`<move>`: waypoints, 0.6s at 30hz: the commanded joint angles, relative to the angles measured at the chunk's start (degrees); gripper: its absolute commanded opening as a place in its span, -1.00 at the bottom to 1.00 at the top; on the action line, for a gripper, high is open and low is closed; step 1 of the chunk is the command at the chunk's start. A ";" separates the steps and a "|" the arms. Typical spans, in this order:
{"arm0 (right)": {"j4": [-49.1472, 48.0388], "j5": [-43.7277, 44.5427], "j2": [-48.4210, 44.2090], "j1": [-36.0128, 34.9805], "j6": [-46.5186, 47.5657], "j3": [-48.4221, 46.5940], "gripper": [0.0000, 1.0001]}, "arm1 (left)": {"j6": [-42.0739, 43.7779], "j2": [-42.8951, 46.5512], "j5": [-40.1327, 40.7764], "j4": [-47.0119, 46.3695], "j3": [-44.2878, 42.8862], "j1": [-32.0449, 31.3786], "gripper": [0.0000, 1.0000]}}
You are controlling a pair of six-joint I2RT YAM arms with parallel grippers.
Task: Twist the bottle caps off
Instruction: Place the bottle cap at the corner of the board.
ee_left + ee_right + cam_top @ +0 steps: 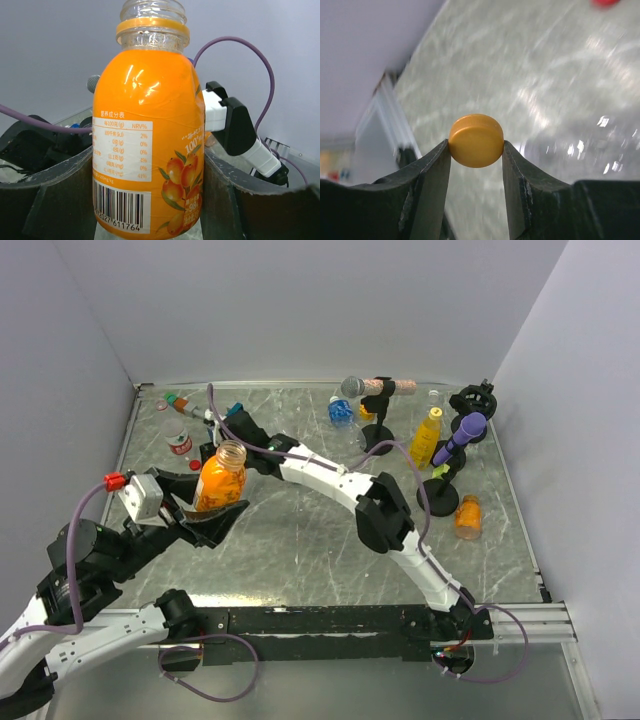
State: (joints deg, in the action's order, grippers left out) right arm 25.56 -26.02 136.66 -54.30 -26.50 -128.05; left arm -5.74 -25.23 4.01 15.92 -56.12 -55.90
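My left gripper (pixel 215 502) is shut on a squat orange bottle (pixel 221 480), held upright above the table at the left. In the left wrist view the bottle (pixel 147 135) fills the frame between the two dark fingers (pixel 55 195). Its neck is bare, with only the orange ring below the thread. My right gripper (pixel 476 146) is shut on a small ribbed orange cap (pixel 476 140), pinched by its sides at the fingertips above the table. In the top view the right gripper (pixel 224 422) reaches to the back left, just behind the bottle; the cap is hidden there.
Loose caps (pixel 172 400) and a red-labelled item (pixel 181 444) lie at the back left. A blue-labelled bottle (pixel 341 412), a yellow bottle (pixel 427 437), a grey microphone (pixel 352 387) and a purple microphone (pixel 470 426) stand at the back right. An orange bottle (pixel 467 517) lies at the right.
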 commanded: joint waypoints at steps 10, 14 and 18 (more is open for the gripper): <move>-10.18 25.85 10.03 -1.68 -2.41 -12.22 -0.55 | -2.61 -0.87 2.23 -1.16 0.92 0.09 -0.76; -11.67 29.00 10.82 -2.30 -1.54 -12.58 -0.49 | -2.79 -1.39 1.88 -1.77 1.10 0.09 -0.75; -13.08 30.41 11.96 -2.82 -0.66 -12.14 -0.39 | -3.05 -1.75 1.70 -1.69 0.66 0.09 -0.75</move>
State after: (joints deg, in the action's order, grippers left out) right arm 16.73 0.69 146.76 -55.92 -28.45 -137.08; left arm -7.77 -26.06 5.45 16.16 -54.94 -55.90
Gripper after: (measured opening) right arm 0.490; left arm 0.667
